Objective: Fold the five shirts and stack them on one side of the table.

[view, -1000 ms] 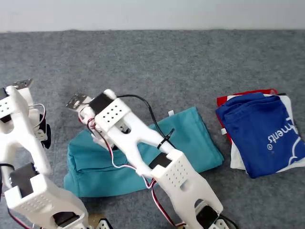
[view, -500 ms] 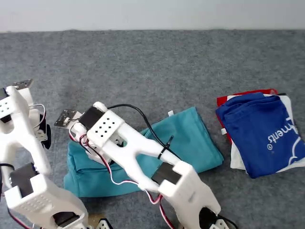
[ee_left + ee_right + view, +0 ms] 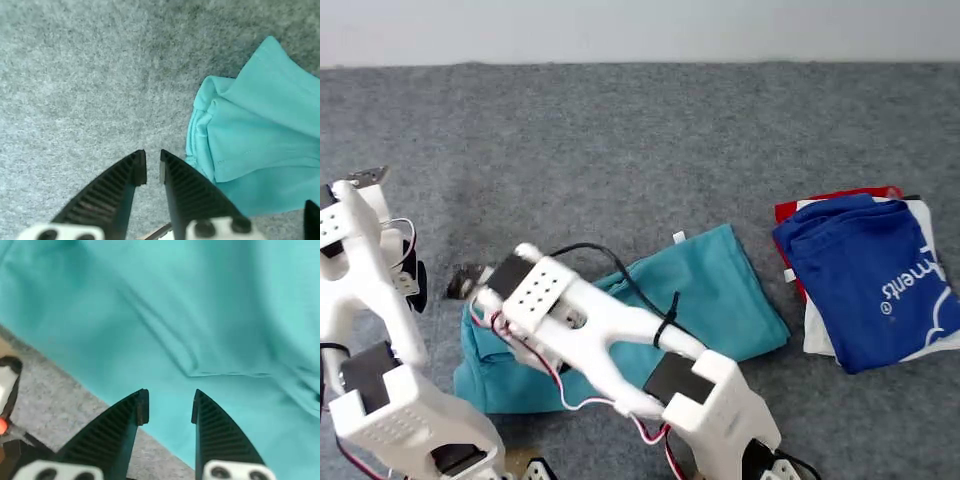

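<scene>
A teal shirt (image 3: 720,290), partly folded, lies across the middle of the grey carpeted table. The right arm (image 3: 545,295) stretches over it to its left end. My right gripper (image 3: 168,407) hovers open just above the teal shirt (image 3: 200,305) near its edge, with nothing between the fingers. My left gripper (image 3: 153,167) hangs over bare carpet beside the bunched left end of the teal shirt (image 3: 260,135), its fingers nearly together and empty. A stack of folded shirts with a blue shirt (image 3: 865,280) on top sits at the right side.
White and red shirts (image 3: 820,325) peek out under the blue one. The left arm (image 3: 360,260) stands at the table's left edge. Open carpet (image 3: 650,140) spreads behind the shirts up to the back wall.
The right arm's wrist has moved toward the table's near edge, from above the teal shirt's upper left edge to its left end. The left arm and the shirts have stayed put.
</scene>
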